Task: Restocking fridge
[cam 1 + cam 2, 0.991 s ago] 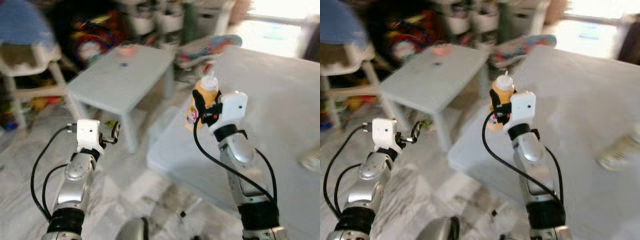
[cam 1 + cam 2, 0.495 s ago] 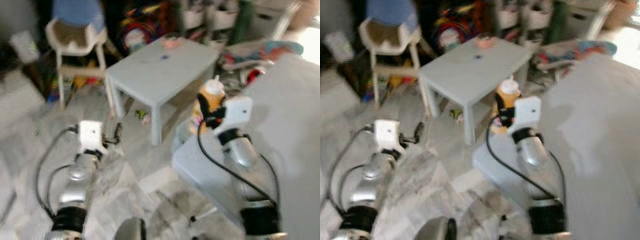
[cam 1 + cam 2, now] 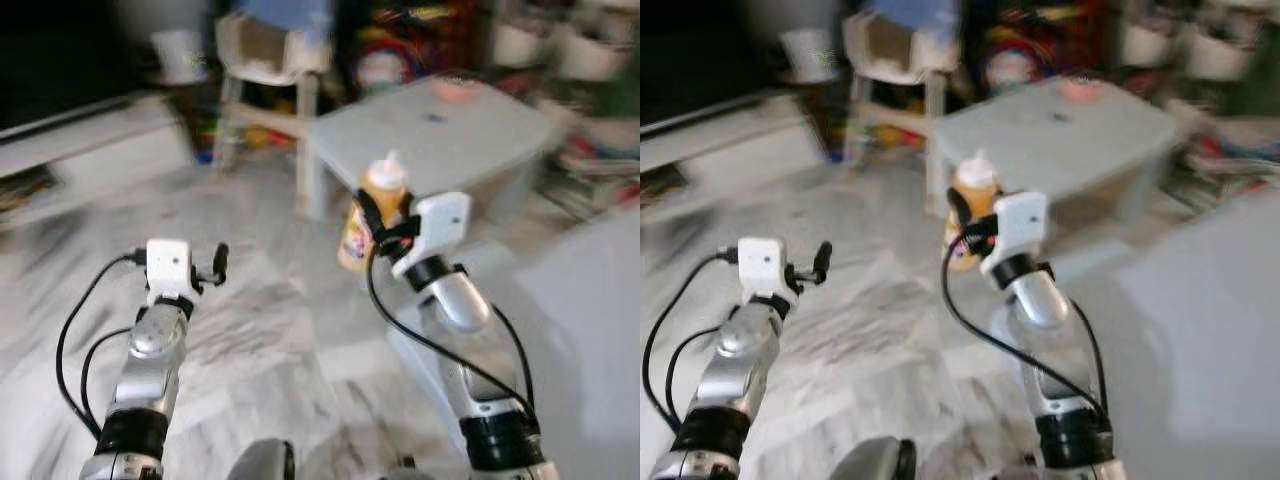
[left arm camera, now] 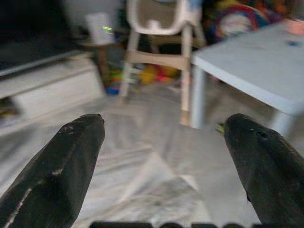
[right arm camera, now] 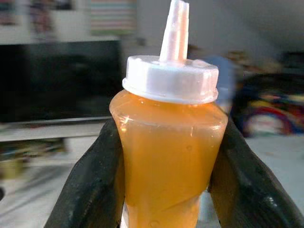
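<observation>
My right gripper [image 3: 385,222] is shut on an orange squeeze bottle [image 3: 372,208] with a white cap and nozzle, held upright in the air ahead of me. In the right wrist view the squeeze bottle [image 5: 170,142] sits between the two black fingers [image 5: 92,183], clamped at its body. My left gripper [image 3: 217,265] is held out low on the left over the marbled floor. In the left wrist view my left gripper [image 4: 166,156] is open with nothing between its fingers [image 4: 66,161].
A low pale-blue table [image 3: 440,130] stands just behind the bottle, with a small pink thing [image 3: 456,88] on it. A white child's chair [image 3: 268,60] and toys are at the back. A low white TV bench [image 3: 90,155] runs along the left. A large pale surface [image 3: 585,330] lies to my right.
The whole view has swung to the left: the table and chair have shifted right and the TV bench has come into sight. Both grippers have moved and turned a little, the bottle still held.
</observation>
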